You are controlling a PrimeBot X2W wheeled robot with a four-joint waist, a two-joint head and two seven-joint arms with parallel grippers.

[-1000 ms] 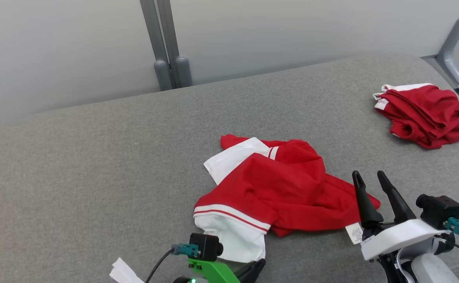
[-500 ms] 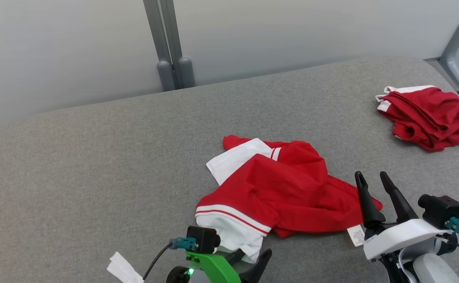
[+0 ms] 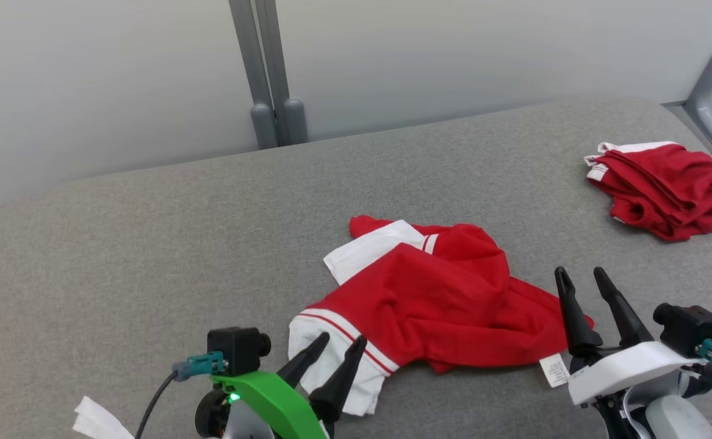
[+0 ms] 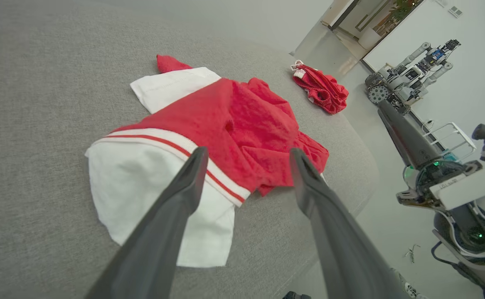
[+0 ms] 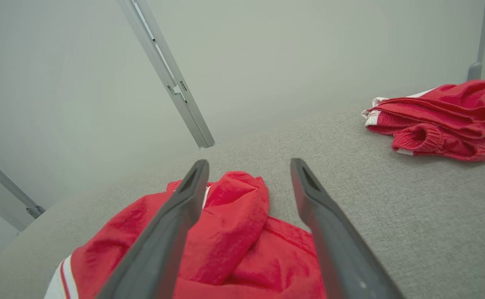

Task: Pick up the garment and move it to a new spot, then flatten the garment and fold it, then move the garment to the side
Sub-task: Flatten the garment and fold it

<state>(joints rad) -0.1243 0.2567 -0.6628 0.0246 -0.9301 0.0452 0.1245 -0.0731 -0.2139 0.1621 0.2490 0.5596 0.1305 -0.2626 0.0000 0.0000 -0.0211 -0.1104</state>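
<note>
Crumpled garment [image 3: 441, 305] lies by the cushion's [image 3: 148, 244] front edge, right of centre, both grippers spread and empty, left gripper [image 3: 343, 336] over its white hem, right gripper [image 3: 580, 271] at its right end; a pinch here may catch stacked layers and drag it bunched.

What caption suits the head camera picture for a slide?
Both open, left gripper and right gripper flank a crumpled red-and-white garment on a grey cushion; another red garment lies far right.

High head view, low wrist views, common garment [image 3: 441, 299]
</note>
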